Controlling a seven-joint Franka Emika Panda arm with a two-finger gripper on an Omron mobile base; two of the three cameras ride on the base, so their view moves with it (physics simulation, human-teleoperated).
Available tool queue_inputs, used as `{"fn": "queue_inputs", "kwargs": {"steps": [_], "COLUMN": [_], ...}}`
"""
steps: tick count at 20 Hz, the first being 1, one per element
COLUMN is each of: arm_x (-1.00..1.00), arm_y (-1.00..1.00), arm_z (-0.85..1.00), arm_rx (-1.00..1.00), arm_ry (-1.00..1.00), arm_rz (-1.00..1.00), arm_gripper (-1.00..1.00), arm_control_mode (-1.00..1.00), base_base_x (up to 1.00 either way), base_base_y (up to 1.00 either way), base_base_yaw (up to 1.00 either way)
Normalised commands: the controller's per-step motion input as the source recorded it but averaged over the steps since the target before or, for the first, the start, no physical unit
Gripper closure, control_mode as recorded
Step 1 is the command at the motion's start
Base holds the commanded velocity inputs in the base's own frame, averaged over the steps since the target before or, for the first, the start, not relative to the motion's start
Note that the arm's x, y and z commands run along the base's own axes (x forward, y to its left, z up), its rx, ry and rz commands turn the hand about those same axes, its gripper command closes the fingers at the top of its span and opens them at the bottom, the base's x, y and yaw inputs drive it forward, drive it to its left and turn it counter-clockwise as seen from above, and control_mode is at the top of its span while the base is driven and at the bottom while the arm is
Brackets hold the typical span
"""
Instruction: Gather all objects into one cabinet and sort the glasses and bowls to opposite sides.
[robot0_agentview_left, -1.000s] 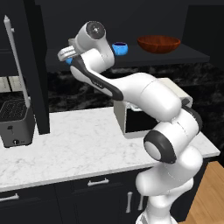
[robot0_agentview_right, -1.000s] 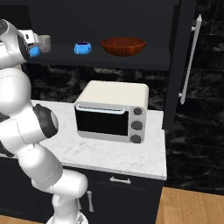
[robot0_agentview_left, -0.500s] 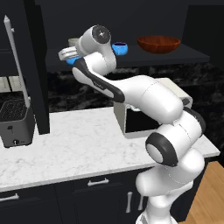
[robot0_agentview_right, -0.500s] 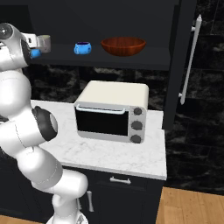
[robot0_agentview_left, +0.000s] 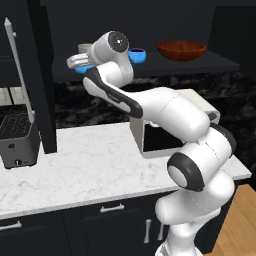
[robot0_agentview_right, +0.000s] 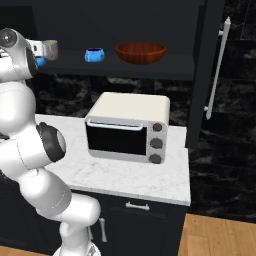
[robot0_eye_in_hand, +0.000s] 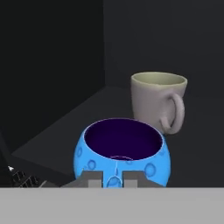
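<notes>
My gripper (robot0_eye_in_hand: 112, 178) is slightly open at one blue bowl's (robot0_eye_in_hand: 122, 151) near side on the cabinet shelf (robot0_agentview_left: 200, 64); one mug (robot0_eye_in_hand: 158, 100) stands behind, a second blue bowl (robot0_agentview_right: 94, 54) and one reddish-brown bowl (robot0_agentview_right: 141, 52) farther right

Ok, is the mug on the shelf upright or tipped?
Upright: the mug stands on the shelf, mouth up, handle to the side, behind the blue bowl.

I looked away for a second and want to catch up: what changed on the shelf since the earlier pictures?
Very little. The gripper stays at the blue bowl at the shelf's left end beside the mug, the arm only shifting slightly. The other blue bowl, the reddish-brown bowl and the toaster oven have not moved.
</notes>
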Motion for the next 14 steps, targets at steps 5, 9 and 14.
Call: {"fn": "queue_inputs", "kwargs": {"steps": [5,9,14], "arm_x": [0.0,0.0,-0.09], "arm_y": [0.02,0.0,-0.1], "arm_z": [-0.07,0.0,0.43], "arm_rx": [0.07,0.05,0.21], "arm_ry": [0.0,0.0,-0.01], "arm_rz": [0.0,0.0,0.0], "arm_gripper": [-1.0,-1.0,-1.0], "arm_control_mode": [-1.0,-1.0,-1.0], "base_base_x": [0.0,0.0,0.0], "base_base_y": [0.0,0.0,0.0], "base_base_yaw": [0.0,0.0,0.0]}}
